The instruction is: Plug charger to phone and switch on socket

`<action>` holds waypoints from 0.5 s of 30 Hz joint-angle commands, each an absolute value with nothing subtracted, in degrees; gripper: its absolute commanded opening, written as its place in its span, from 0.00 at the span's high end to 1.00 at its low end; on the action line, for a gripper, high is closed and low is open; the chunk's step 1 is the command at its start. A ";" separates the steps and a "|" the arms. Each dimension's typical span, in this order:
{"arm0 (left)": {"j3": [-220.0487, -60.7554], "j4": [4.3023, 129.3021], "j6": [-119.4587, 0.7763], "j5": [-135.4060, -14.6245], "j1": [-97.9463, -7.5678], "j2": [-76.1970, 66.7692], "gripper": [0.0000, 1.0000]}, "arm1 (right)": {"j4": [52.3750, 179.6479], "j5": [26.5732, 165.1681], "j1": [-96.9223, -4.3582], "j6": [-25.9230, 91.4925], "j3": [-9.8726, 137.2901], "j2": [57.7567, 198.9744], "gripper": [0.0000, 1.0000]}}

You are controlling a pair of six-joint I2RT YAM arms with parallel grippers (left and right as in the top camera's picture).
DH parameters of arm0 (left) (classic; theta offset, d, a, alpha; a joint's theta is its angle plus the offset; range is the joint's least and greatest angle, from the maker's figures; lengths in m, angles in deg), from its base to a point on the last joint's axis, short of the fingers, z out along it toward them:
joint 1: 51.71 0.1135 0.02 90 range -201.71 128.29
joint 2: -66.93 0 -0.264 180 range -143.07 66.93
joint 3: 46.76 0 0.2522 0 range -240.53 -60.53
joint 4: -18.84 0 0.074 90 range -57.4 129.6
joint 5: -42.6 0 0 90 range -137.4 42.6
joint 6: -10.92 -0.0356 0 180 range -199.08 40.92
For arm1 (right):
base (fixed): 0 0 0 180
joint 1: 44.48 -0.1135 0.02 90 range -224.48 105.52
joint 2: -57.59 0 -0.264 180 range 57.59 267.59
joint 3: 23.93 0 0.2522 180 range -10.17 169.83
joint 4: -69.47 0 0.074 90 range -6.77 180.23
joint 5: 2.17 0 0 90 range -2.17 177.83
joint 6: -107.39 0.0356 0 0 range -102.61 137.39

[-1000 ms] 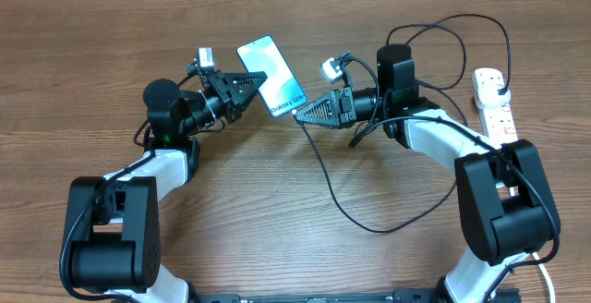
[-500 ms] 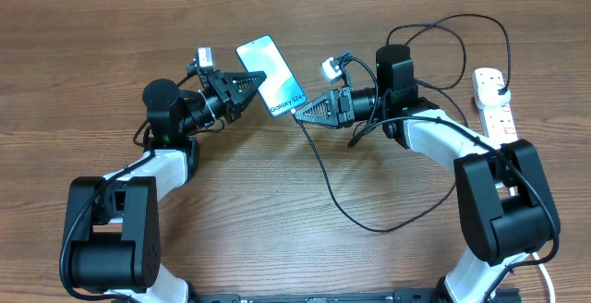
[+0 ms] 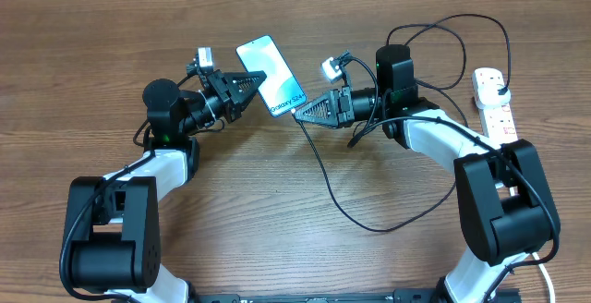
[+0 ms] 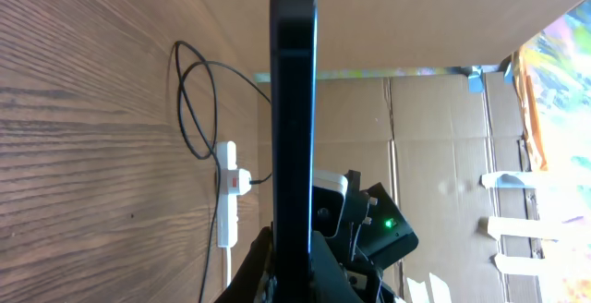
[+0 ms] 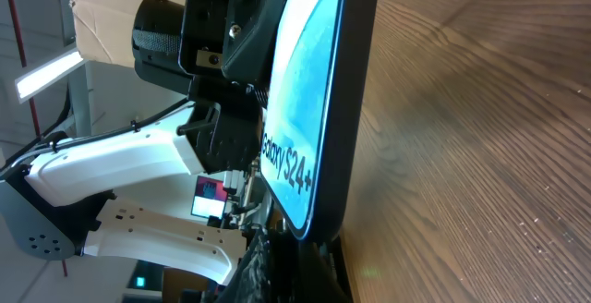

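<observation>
- Two grippers, and we see both clamped shut on something.
- Our left gripper [image 3: 260, 83] has its jaws narrow on one long side of the phone [image 3: 271, 75]. In the left wrist view the handset stands edge-on straight up out of the fingers [image 4: 325, 268].
- Our right gripper [image 3: 299, 114] is closed at the phone's near end, next to the printed "Galaxy" text. The thin black cable of the charger [image 3: 373, 231] comes out from that fingertip.
- We cannot see the connector tip itself, so we cannot tell whether it is seated in the port.
- The phone is held off the table [image 3: 231, 211] between the two grippers. Its light blue screen faces up and tilts toward the right arm.
- In the right wrist view the lit screen fills the middle, with "S24+" readable at its lower end and the left gripper behind it.
- From the right gripper the charger drops to the wood, sweeps in a wide loop toward us, and passes under the right arm. More black cable loops on the far side of that arm.
- The socket [image 3: 499, 114] lies flat at the right edge of the table, well apart from the phone. Its near part is hidden behind the right arm.
- We see a white plug sitting in the socket's far end and red marks along its body, but the switch positions are too small to read.
</observation>
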State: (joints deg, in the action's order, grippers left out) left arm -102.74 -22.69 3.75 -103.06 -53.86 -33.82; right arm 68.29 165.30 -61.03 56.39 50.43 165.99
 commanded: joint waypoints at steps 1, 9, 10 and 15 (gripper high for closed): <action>-104.03 -23.41 4.05 -105.11 -55.00 -33.47 0.95 | 68.11 163.27 -61.25 56.98 50.93 166.34 0.96; -104.03 -22.95 2.83 -105.11 -55.63 -33.47 0.96 | 67.85 163.27 -61.25 58.14 50.93 166.34 0.96; -104.03 -22.95 2.48 -105.27 -55.63 -33.47 0.96 | 67.85 163.29 -61.23 58.14 50.93 166.34 0.96; -104.03 -21.03 0.27 -105.92 -55.65 -33.47 0.96 | 67.85 163.29 -61.19 58.14 50.93 166.34 0.96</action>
